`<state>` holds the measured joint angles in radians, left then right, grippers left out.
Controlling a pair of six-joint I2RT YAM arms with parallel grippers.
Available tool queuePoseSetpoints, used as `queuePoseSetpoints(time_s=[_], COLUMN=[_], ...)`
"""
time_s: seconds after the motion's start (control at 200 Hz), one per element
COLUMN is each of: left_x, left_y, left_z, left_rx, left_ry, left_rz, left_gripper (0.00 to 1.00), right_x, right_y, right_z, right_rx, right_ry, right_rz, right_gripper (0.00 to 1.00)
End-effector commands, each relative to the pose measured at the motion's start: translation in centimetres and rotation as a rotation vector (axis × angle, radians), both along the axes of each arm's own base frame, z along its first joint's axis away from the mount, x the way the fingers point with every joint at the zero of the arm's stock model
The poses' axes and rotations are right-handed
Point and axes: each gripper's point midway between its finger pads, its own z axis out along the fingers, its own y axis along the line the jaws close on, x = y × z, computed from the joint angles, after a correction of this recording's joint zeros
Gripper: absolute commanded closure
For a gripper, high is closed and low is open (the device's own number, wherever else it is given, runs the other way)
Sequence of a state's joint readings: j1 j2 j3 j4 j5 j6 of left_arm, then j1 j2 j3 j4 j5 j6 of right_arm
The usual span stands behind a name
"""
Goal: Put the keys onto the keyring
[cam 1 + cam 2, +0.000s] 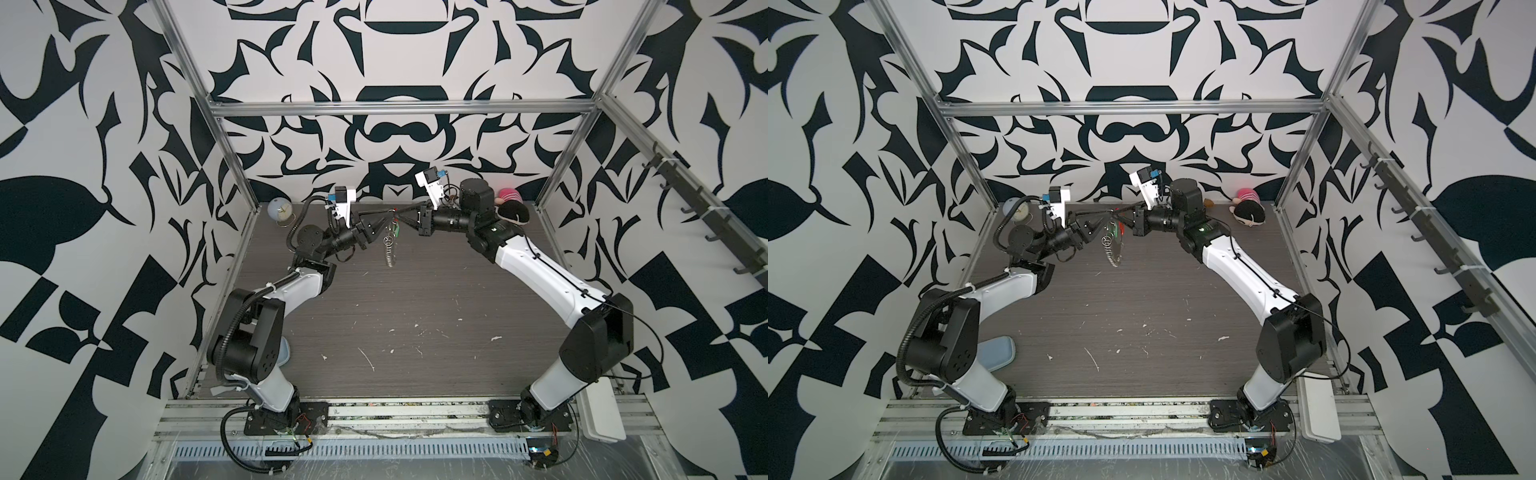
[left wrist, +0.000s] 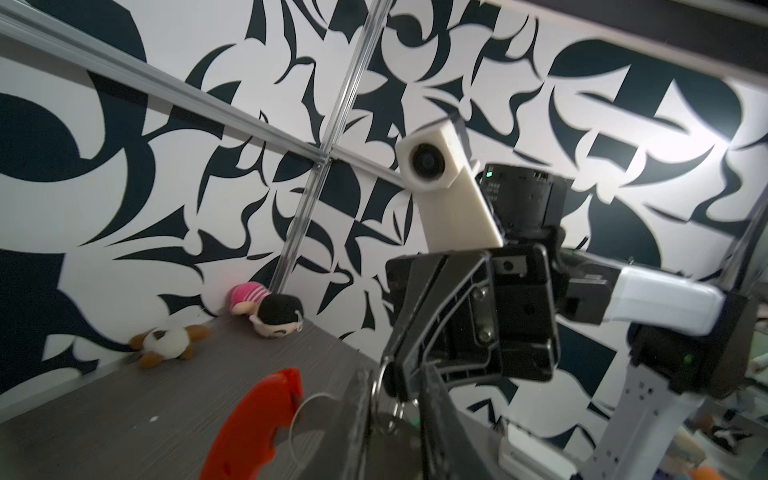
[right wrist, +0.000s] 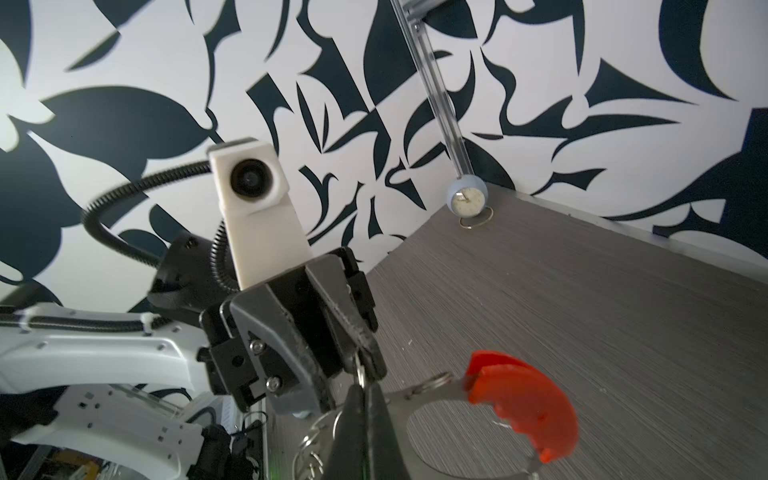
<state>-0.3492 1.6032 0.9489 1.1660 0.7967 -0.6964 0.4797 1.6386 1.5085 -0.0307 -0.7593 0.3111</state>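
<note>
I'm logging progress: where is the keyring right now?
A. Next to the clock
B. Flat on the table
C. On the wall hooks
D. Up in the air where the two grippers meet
D: in a top view the keyring dangles where the left gripper and right gripper meet tip to tip, raised off the table.
</note>
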Motion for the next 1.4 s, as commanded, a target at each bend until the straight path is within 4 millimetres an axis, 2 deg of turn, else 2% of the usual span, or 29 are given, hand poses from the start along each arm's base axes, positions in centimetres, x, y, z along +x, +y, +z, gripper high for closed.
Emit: queuePoseSetpoints(time_s=[0.0,0.09,0.14,0.24,0.395,0.56,0.805,1.1,1.395], left_x=[-2.4,-3.6,-4.4,-5.0,-4.3,-3.4,-2.4,-1.3,-0.9], left_y=[-0.2,0.2,0.5,1.1,1.4,0.6,-0.3,-0.3,-0.6], left_z=[-1.6,-3.9,-4.5,-5.3,-5.7,-4.9,-4.4,-2.9,-3.3], left_rx=[0.247,0.465,0.546,0.663,0.747,0.71,0.679,0.611,0.593], left_ry=[-0.147,-0.168,-0.195,-0.222,-0.194,-0.179,-0.166,-0.183,-0.15], left_rz=[-0.01,-0.035,-0.063,-0.102,-0.154,-0.21,-0.252,-0.262,-0.291], left_gripper=[0.74,0.76,0.8,0.83,0.84,0.82,0.68,0.66,0.67], right_x=[0.5,0.7,0.7,0.5,0.1,-0.6,-1.4,-2.2,-2.6], right_y=[-0.9,-1.4,-1.6,-1.6,-1.6,-1.3,-0.8,-0.6,-0.3], right_z=[0.1,-0.9,-1.3,-1.7,-1.9,-2.0,-2.1,-1.9,-0.6], right_rx=[-0.149,-0.226,-0.253,-0.272,-0.286,-0.285,-0.275,-0.243,-0.186], right_ry=[-0.156,-0.19,-0.206,-0.234,-0.253,-0.255,-0.249,-0.242,-0.246], right_rz=[-0.026,-0.034,-0.032,-0.019,0.003,0.028,0.057,0.081,0.099], right_gripper=[1.0,1.0,1.0,1.0,1.0,1.0,1.0,1.0,1.0])
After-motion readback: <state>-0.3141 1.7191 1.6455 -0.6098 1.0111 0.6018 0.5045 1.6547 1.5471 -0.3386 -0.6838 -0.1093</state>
